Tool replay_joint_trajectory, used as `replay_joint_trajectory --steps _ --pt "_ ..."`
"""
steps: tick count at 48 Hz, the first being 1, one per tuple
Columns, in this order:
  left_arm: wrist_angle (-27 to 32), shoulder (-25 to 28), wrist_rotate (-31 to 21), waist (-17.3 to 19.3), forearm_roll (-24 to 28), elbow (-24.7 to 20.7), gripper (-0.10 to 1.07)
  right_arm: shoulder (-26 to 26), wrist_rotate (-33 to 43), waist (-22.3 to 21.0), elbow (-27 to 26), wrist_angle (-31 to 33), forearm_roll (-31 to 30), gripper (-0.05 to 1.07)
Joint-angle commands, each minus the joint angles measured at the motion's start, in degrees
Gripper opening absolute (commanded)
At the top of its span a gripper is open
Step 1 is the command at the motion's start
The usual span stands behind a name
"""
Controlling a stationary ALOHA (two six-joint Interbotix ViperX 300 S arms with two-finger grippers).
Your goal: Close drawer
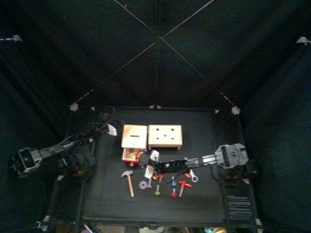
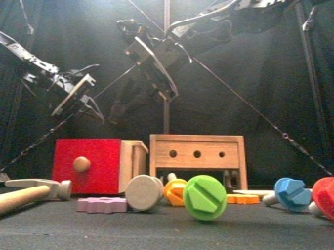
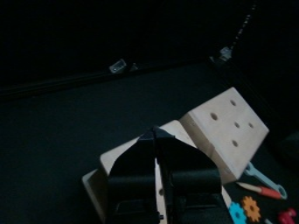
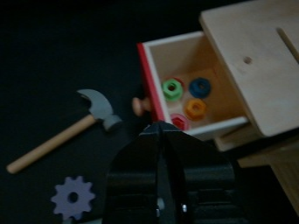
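The drawer [image 4: 187, 83] stands pulled out of its pale cream-wood box [image 4: 251, 48], which has a small dark spot on top. The drawer has a red front [image 2: 85, 164] with a round wooden knob and holds several coloured nuts. In the top view the pale box [image 1: 133, 136] sits left of the tan box [image 1: 168, 136]. My right gripper [image 4: 158, 129] is shut and empty, hovering above the table just in front of the open drawer, near the knob [image 4: 140, 105]. My left gripper [image 3: 158, 136] is shut and empty, raised over the pale box's [image 3: 122, 162] back left side.
The tan box with dark dots [image 2: 198, 156] stands beside the drawer. A hammer [image 4: 70, 127] and a purple gear [image 4: 73, 197] lie in front of it. Green [image 2: 205, 195], blue [image 2: 292, 191] and red [image 2: 323, 195] bolts and small parts crowd the table's front edge.
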Motion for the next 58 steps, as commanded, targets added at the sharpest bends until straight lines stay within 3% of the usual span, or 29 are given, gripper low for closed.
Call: replay_joint_trajectory --steps 1,14,26,38,58 --pt "0.09 4.13 0.09 0.35 -0.79 -3.96 0.28 0.09 0.00 -0.70 -2.29 -0.97 -0.18 0.35" --pt "2.29 15.64 0.00 0.62 -0.97 -10.28 0.28 3.60 0.09 -0.70 -5.27 -0.88 0.26 0.34" --pt "6.94 20.74 0.00 1.05 -1.05 -13.45 0.28 4.75 0.00 -0.62 -6.42 -0.44 1.76 0.33" --pt "10.37 22.41 0.09 0.79 -0.97 -14.77 0.28 5.98 0.09 -0.88 -7.03 -0.26 1.76 0.26" --pt "10.63 22.24 0.35 0.70 0.53 -14.33 0.28 7.21 0.00 -1.85 -7.82 3.87 2.90 0.26"
